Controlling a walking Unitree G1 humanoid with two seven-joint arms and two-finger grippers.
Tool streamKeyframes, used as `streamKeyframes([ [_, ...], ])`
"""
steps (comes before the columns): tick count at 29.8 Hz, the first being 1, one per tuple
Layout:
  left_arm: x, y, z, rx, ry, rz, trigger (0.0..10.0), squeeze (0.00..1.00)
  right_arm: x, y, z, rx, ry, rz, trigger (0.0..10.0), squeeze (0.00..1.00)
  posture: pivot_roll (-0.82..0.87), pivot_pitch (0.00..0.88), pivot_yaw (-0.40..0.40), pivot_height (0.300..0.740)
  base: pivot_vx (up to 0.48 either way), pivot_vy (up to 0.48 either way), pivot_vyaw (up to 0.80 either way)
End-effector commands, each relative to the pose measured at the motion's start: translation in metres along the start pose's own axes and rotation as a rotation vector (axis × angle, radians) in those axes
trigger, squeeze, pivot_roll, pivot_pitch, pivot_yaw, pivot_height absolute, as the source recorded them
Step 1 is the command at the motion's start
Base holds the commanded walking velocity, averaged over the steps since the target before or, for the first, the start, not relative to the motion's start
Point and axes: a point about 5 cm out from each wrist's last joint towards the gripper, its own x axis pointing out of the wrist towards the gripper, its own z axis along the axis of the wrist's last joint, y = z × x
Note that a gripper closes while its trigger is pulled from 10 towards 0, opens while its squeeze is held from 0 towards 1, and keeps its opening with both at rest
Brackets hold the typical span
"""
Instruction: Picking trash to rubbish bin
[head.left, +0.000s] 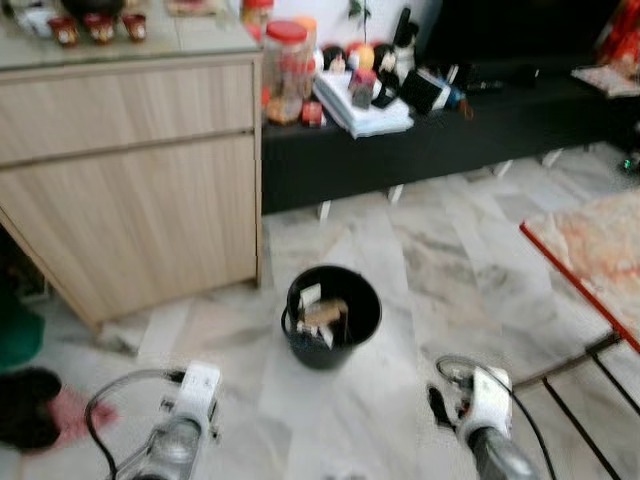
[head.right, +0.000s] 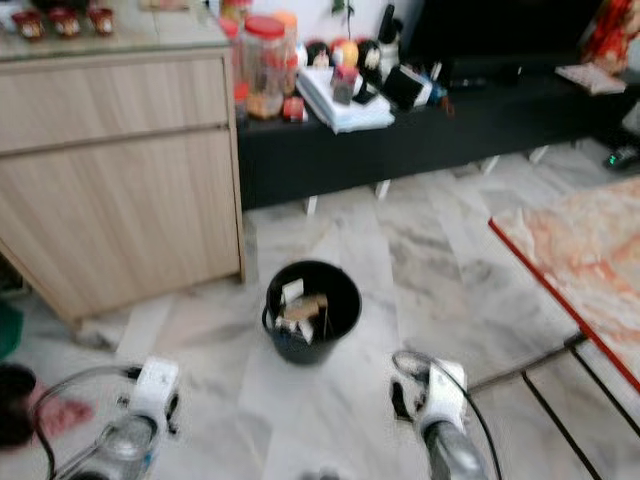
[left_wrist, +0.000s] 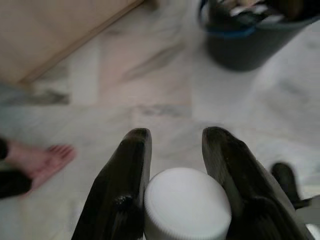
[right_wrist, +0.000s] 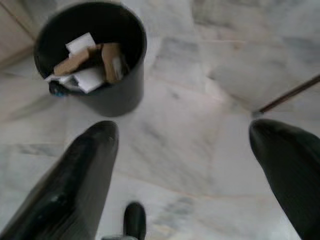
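A round black plastic rubbish bin (head.left: 333, 315) is standing on the pale marble floor (head.left: 420, 260) at the centre of the head views, already holding scraps of white paper and brown cardboard (right_wrist: 90, 62). In the left wrist view the left gripper (left_wrist: 175, 145) is showing its two black fingers (left_wrist: 127, 175) pressing on either side of a white ribbed round cap (left_wrist: 187, 205), gripping it closely; what lies beneath the cap is hidden. The bin's rim is sitting in the upper right of that same frame, well apart from the cap, and a person's bare foot (left_wrist: 42, 160) is resting on the floor at the left edge. In the right wrist view the right gripper (right_wrist: 185, 132) is holding its fingers (right_wrist: 80, 175) spread wide with nothing between them, hovering over bare marble, with the bin lying in the upper left of the frame. In the head views a light wooden cabinet (head.left: 130, 170) is filling the upper left, and a low black surface (head.left: 440, 130) carrying red-lidded jars (head.left: 287, 70), white books and small clutter is running along the top. An orange-patterned low table with a red edge is standing at the right.
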Motion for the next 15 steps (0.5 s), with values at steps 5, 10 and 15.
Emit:
streamKeyframes([
  [5,-0.0005,0.0076,-0.0022,0.025,0.006,0.012,10.0,0.0,0.0003,0.0003,0.0001,0.024,0.001,-0.007,10.0,0.0,0.1,0.134,-0.153,0.74,0.352,0.0,0.0],
  [10,-0.0002,0.0075,-0.0011,0.026,0.001,0.012,10.0,0.0,0.0003,0.0006,-0.0001,0.022,0.001,-0.006,10.0,0.0,0.1,0.132,-0.151,0.74,0.352,0.0,-0.68],
  [15,-0.0002,0.0073,-0.0008,0.028,0.001,0.012,10.0,0.0,0.0002,0.0006,-0.0003,0.023,0.0,-0.007,10.0,0.0,0.1,0.131,-0.151,0.74,0.353,0.0,-0.29],
])
